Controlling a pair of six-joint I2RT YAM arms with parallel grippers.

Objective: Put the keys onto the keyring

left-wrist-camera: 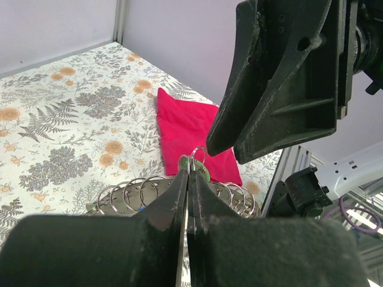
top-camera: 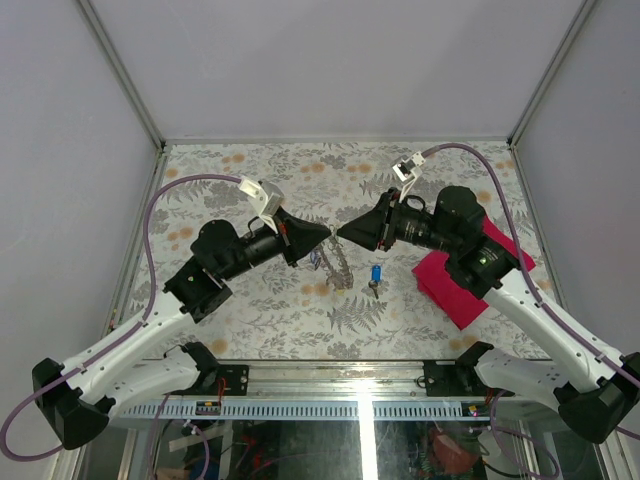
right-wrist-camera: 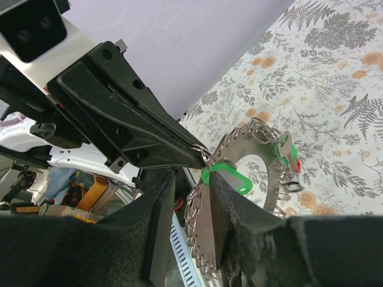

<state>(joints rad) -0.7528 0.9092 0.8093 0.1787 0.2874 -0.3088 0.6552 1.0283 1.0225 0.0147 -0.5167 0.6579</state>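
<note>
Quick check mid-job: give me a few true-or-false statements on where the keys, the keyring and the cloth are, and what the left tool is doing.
1. The left tool is shut, pinching a small ring beside the green key. True.
2. The blue key is held in the right tool. False: it lies on the table, clear of both tools.
3. The red cloth lies on the right side, partly under the right arm. True.
4. The keyring lies flat on the red cloth. False: it sits between the two tools' tips, over the patterned table and away from the cloth.
</note>
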